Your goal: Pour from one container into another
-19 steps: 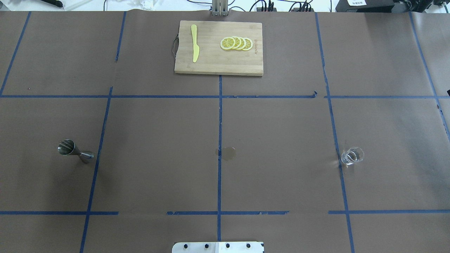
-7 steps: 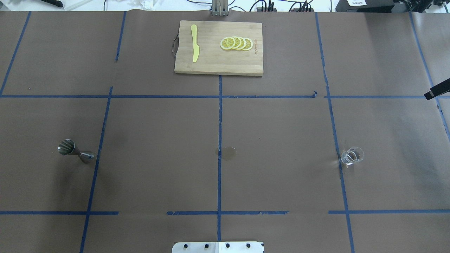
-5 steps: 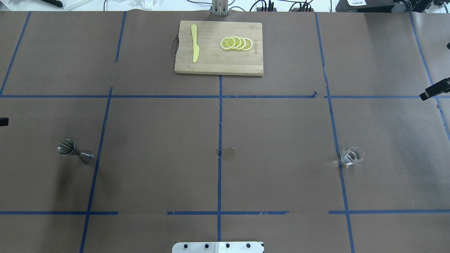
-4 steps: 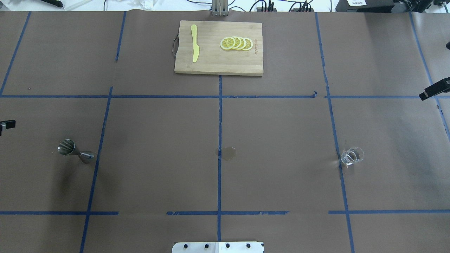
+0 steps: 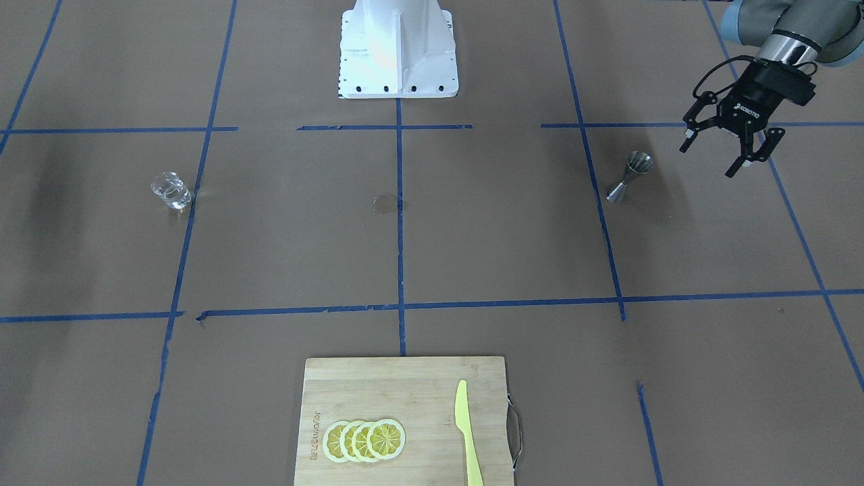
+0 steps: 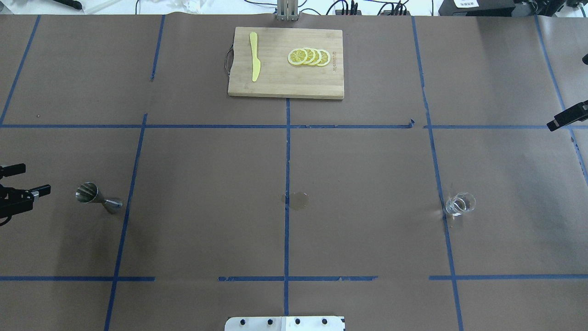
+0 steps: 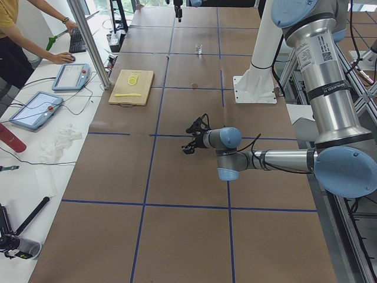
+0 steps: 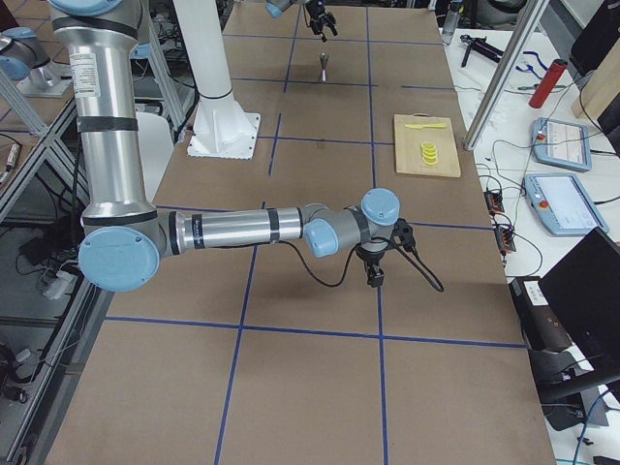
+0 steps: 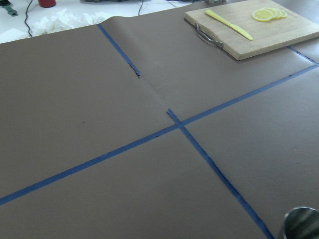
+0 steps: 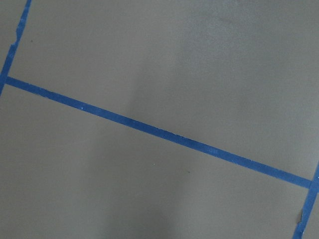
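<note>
The steel hourglass jigger (image 6: pixel 96 196) stands upright on the table's left part, but on the right in the front view (image 5: pixel 628 177); its rim (image 9: pixel 301 225) shows in the left wrist view's bottom right corner. My left gripper (image 6: pixel 32 179) hangs open and empty just left of it, apart from it (image 5: pixel 717 159). The clear glass tumbler (image 6: pixel 459 203) stands alone far off on the right side (image 5: pixel 171 191). My right gripper (image 8: pixel 374 276) hovers beyond the tumbler at the table's right end; one finger (image 6: pixel 566 120) and a sliver of the other show widely apart, nothing between them.
A wooden cutting board (image 6: pixel 285 87) lies at the far middle with a yellow knife (image 6: pixel 254 55) and several lemon slices (image 6: pixel 308 56). A small damp stain (image 6: pixel 297 200) marks the centre. The white robot base (image 5: pixel 397 47) sits at the near edge. Blue tape lines grid the brown paper.
My left gripper has come in from the left edge toward the jigger. The right gripper's finger has edged slightly inward at the right edge. Jigger and tumbler have stayed put.
</note>
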Robot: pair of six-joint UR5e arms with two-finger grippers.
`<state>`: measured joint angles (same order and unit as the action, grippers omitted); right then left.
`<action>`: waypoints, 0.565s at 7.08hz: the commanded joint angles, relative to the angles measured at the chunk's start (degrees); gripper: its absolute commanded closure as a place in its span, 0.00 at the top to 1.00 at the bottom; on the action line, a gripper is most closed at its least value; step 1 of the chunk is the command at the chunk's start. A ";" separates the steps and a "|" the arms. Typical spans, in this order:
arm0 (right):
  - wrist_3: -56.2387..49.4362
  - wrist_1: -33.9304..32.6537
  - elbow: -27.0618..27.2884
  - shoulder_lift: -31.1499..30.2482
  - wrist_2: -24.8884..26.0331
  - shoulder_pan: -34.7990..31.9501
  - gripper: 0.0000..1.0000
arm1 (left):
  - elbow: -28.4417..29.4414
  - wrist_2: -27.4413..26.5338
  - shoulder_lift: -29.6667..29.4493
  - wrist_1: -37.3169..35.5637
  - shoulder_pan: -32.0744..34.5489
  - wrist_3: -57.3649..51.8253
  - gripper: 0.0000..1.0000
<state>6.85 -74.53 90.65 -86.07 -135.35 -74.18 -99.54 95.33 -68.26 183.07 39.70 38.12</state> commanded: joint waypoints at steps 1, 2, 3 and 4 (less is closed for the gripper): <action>0.00 0.00 0.14 -0.06 -0.09 0.00 1.00 | -0.04 -9.74 2.25 5.01 -6.17 -1.73 0.95; 0.00 0.00 0.32 0.03 -0.09 0.09 1.00 | -0.04 -18.26 2.25 5.01 -12.22 1.84 0.95; 0.00 0.09 0.67 0.03 -0.09 0.00 1.00 | -0.12 -28.61 2.34 4.93 -20.54 7.88 0.95; -0.08 0.09 0.58 0.12 0.00 0.00 1.00 | -0.12 -36.28 2.69 4.67 -26.72 11.94 0.95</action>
<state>6.84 -74.47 91.17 -86.03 -135.42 -74.16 -99.64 69.08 -65.89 187.88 20.90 44.84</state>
